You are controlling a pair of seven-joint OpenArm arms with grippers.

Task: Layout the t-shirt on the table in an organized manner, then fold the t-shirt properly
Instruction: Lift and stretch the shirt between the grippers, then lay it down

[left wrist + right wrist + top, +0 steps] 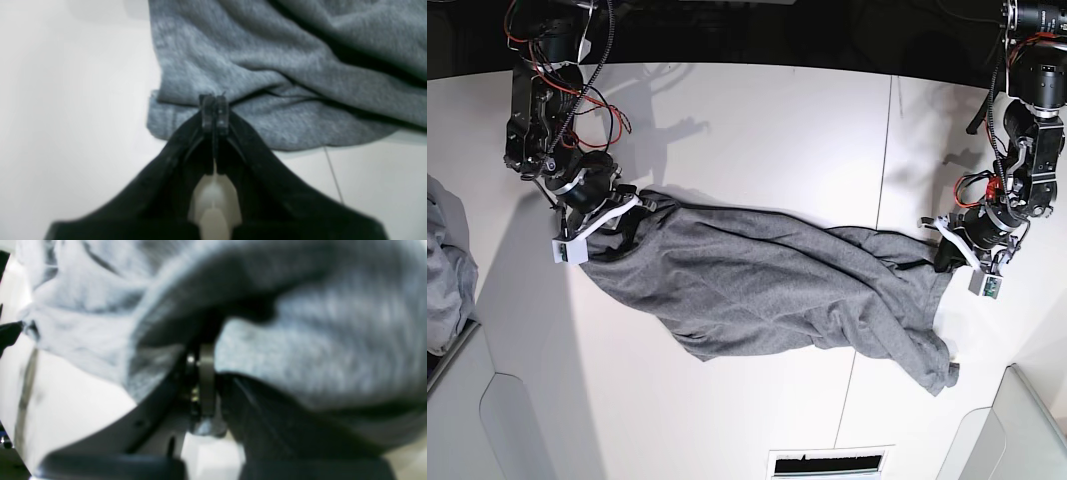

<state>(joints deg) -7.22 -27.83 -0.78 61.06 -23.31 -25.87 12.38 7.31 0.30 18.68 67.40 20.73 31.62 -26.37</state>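
t-shirt [767, 290] lies stretched, rumpled, across the table [747, 130]. left gripper [214, 111] pinches one edge, right gripper [200, 380] clamps the opposite end; likely gripped at both ends to spread it flat.

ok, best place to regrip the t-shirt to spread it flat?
The t-shirt lies as a stretched, wrinkled band on the table. Probably grip the loose corner at its lower right, coming from the table's open near side: it hangs free and bunched.
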